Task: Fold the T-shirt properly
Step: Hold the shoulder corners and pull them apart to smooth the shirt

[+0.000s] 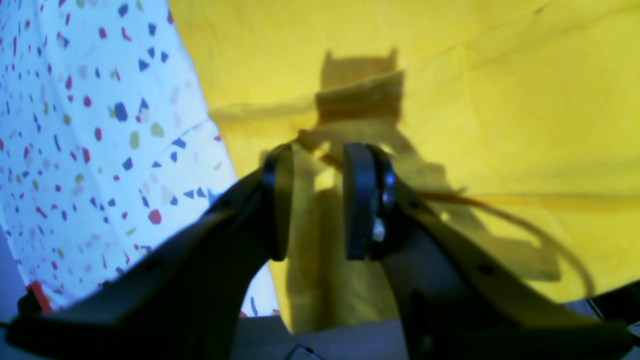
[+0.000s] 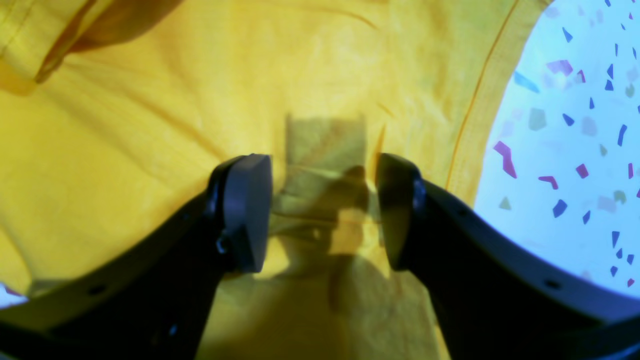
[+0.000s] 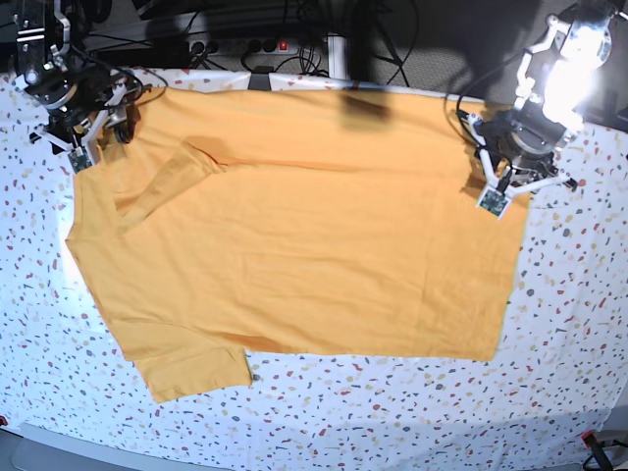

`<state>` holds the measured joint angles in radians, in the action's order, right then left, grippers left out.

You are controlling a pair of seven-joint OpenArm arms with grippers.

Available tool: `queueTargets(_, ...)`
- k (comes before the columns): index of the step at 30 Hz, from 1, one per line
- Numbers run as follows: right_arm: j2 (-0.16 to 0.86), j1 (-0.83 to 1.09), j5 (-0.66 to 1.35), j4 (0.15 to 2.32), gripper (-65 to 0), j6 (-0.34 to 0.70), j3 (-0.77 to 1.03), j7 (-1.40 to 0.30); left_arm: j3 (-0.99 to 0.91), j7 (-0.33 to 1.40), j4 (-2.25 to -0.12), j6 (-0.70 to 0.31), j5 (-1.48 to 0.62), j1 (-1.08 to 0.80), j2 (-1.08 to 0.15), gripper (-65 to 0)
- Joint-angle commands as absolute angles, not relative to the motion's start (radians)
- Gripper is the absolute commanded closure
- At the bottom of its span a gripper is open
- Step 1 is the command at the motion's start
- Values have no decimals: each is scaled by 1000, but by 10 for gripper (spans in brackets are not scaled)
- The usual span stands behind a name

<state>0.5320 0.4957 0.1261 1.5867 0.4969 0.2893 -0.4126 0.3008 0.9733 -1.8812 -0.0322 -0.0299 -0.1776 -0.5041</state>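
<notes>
1. The T-shirt is lying on the speckled surface; its far side, with the sleeve, is already folded inward, so the rest of the folding is remaining.
2. The left tool is part open above the cloth, gripping nothing.
3. The right tool is hovering wide apart, gripping nothing.

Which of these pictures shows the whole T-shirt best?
The base view: the whole T-shirt lies with its far side folded inward and both sleeves visible. The wrist views show only blurry yellow patches near its edges beside the speckled cloth.
</notes>
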Motion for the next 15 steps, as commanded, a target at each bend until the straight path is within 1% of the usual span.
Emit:
queueTargets(1, 549, 514, 52, 1586, -335, 463, 295, -517, 294, 970, -1900, -26, -23, -169, -516, -165)
queueTargets(6, 553, 516, 7, 1605, -335, 463, 295, -525, 294, 973, -1900, -26, -22, -169, -516, -165)
queueTargets(15, 559, 548, 11, 1610, -335, 462, 295, -546, 294, 973, -1900, -26, -22, -169, -516, -165)
